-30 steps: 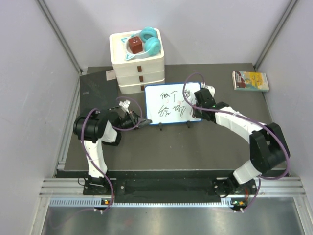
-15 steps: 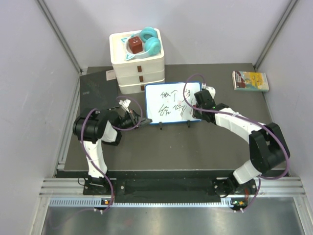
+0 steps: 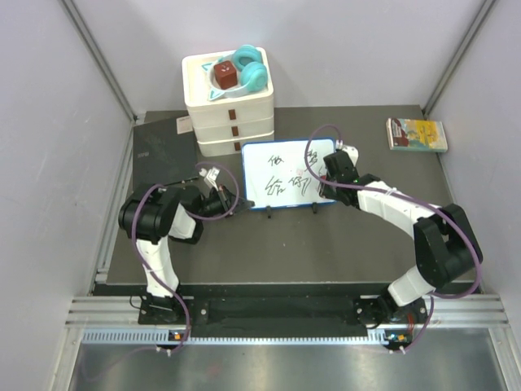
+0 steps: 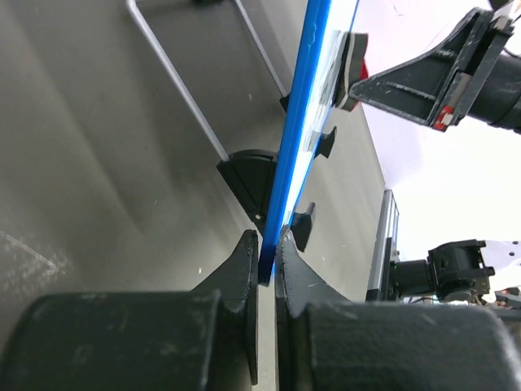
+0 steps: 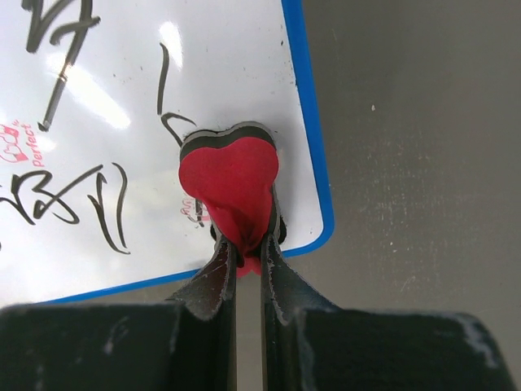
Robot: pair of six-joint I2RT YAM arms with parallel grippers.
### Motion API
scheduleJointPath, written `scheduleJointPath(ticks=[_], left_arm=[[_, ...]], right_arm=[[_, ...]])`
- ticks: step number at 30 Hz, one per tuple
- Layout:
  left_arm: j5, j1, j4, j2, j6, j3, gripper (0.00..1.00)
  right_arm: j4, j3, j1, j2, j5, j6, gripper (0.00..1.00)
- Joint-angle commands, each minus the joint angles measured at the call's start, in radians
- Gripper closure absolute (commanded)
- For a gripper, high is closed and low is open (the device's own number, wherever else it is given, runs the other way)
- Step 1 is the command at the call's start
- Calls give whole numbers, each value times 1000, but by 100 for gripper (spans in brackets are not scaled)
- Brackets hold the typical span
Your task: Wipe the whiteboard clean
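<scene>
Right gripper pinches a red heart eraser against the whiteboard at its right edge; the black writing lies leftward along its long axis. Left gripper clamps the board's left edge.

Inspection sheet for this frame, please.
Surface: dark grey table, no spills seen.
Job's things: whiteboard propped on its feet, black writing across it.
Clutter: white drawer box holding teal headphones; dark notebook; small book.
Grippers: left gripper shut on the whiteboard's blue edge; right gripper shut on red heart eraser, pressed to the board.
Cables: purple cables loop along both arms.
Surroundings: pale walls, metal rail in front.
</scene>
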Motion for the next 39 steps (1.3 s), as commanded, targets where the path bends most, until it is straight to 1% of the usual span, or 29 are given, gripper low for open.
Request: scheduleJointPath(ticks=[1, 4, 8, 13, 19, 22, 27, 33, 37, 39], left_arm=[[-120, 4, -54, 68, -12, -43, 100], [-130, 4, 4, 97, -40, -57, 100], [-136, 4, 21, 119, -54, -60, 100], [-158, 4, -42, 129, -47, -49, 100], [-190, 1, -123, 102, 5, -49, 100], [-195, 0, -140, 94, 23, -49, 100], [-196, -5, -134, 99, 28, -51, 100], [-196, -8, -149, 99, 38, -44, 100], [-199, -14, -158, 102, 46, -41, 100], [-204, -17, -166, 102, 52, -40, 100]], right_arm=[[53, -5, 11, -18, 5, 0, 100], [60, -8, 11, -28, 22, -11, 100], [83, -11, 10, -16, 34, -32, 100], [99, 26, 11, 78, 25, -55, 100], [134, 35, 17, 109, -60, -69, 100], [126, 67, 54, 126, -55, -101, 100], [125, 126, 109, 184, -103, -137, 100], [120, 213, 213, 264, -164, -186, 100], [56, 338, 293, 356, -150, -233, 100], [39, 374, 327, 377, -132, -243, 100]])
